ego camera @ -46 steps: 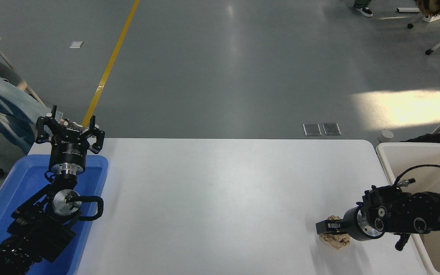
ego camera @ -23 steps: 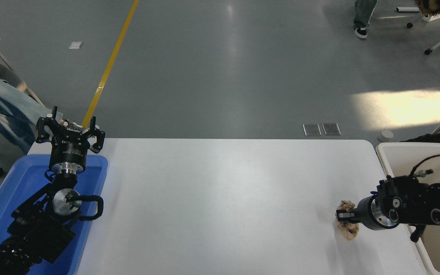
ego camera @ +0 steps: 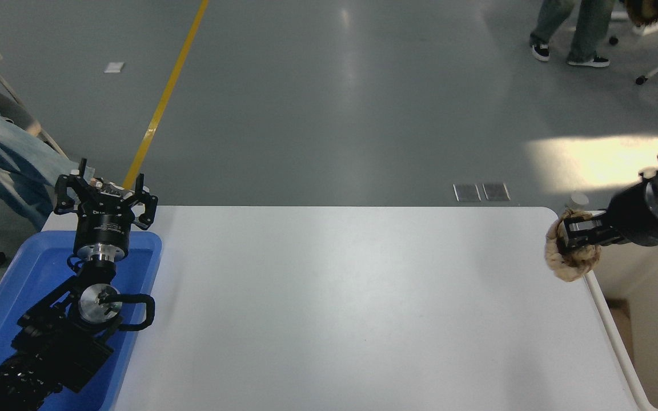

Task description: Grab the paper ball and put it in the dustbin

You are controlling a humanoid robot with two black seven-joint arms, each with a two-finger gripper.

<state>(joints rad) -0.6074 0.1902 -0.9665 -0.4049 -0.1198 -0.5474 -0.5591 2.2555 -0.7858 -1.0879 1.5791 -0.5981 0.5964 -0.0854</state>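
While the left hand (ego camera: 104, 191) sits parked at the lower left, fingers spread, above the far end of a shallow blue tray (ego camera: 3, 319), the right hand (ego camera: 572, 240) comes in from the right edge, raised over the bench's far right corner. Its black fingers are pinched on the paper ball (ego camera: 570, 254), a tan-brown crumpled wad, wrinkled and roughly round. The ball hangs clear of the white bench (ego camera: 352, 308), the wad bulging above and below the fingers. It sits in the picture just at the bench's right edge, beside the far-left rim of the dustbin (ego camera: 614, 328). The dustbin is cream-white and deep; only its left rim and part of an inner wall show, running down the right side of the frame to the bottom corner. A silver wrist ring shows behind the right hand; the rest of that arm is cut off by the frame. Beyond the bench lies grey floor with a yellow line (ego camera: 163, 97). A seated person's legs in jeans (ego camera: 3, 154) show at the left edge; another person's legs and shoes (ego camera: 569, 34) stand at the top right.
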